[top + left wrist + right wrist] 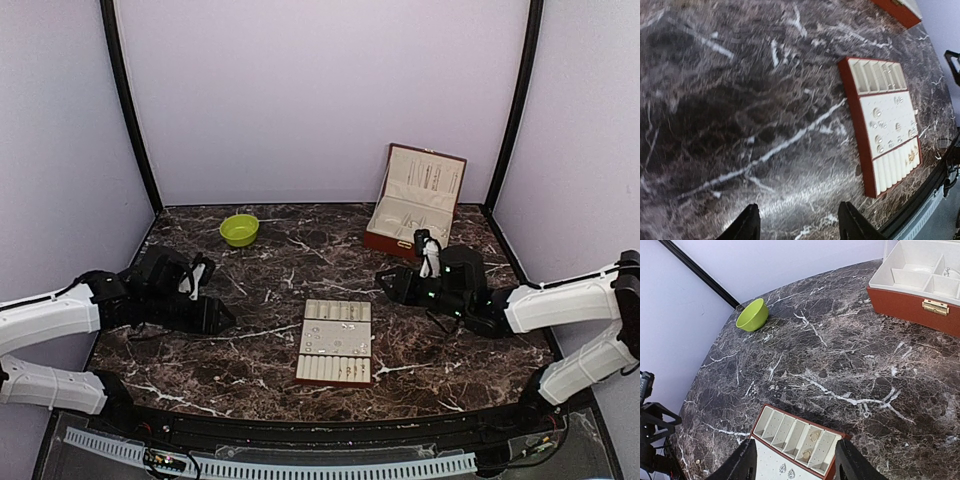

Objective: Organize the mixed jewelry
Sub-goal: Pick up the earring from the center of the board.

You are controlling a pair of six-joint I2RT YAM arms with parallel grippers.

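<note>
Presently: mixed jewelry, small silvery studs and rings, lies in the beige slotted tray. Studs sit on its centre panel and a few pieces in the end slots, apparently grouped by kind. Left gripper, well left of the tray, fingers spread, nothing between them. Right gripper, near the tray's far end, likewise spread and empty, held nearly still above the table. Open jewelry box beyond the tray, rightward; lime-green bowl beyond it, leftward, contents not discernible.
</note>
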